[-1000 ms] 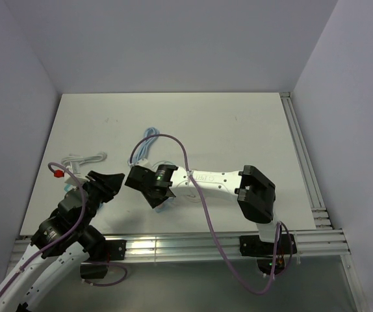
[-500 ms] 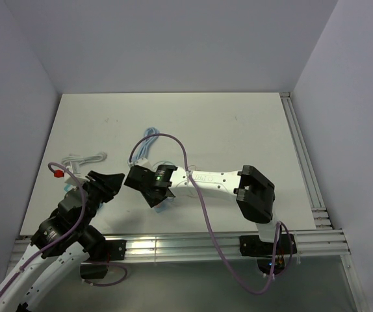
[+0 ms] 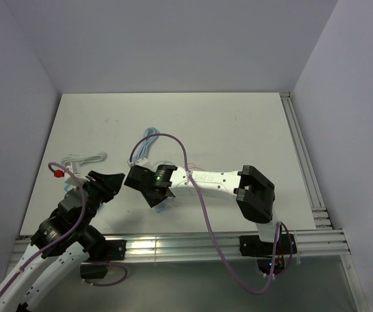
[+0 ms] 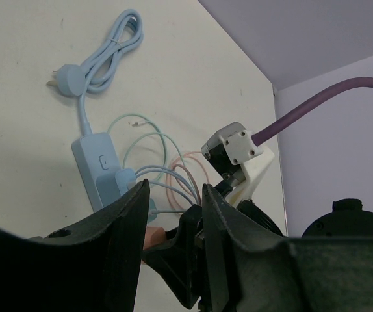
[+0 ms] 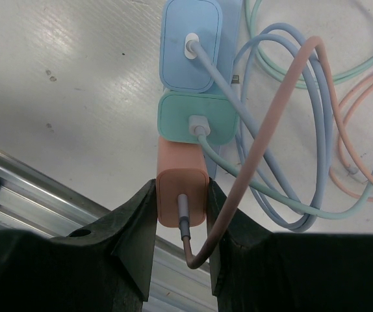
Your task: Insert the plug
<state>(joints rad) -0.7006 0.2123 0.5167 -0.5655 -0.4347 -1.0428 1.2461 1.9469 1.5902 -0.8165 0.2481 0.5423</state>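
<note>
Left claw [image 4: 173, 201]: released and empty, held high near the table's [image 3: 238, 123] front edge. I judge it waits there to steady the strip if it slides.
Right claw [image 5: 182, 203]: clenched on the plug, one pad on each flat side, so I can press it straight down.
Plug [image 5: 181, 170]: orange, between my right pads, at the strip's near end and touching the green charger.
Seating: the plug's body hides the socket, so I cannot tell whether it is fully in.
White cord [image 3: 86, 158]: coiled at far left, well apart.
Strip [image 4: 94, 162]: pale blue, flat on the table, its own lead coiled beyond.
Chargers: green charger [image 5: 196, 120] and blue charger [image 5: 192, 45] fill the next slots in a tight row.
In the way: looped cords [image 5: 284, 110] trail just right of the plug, near my right pad.
</note>
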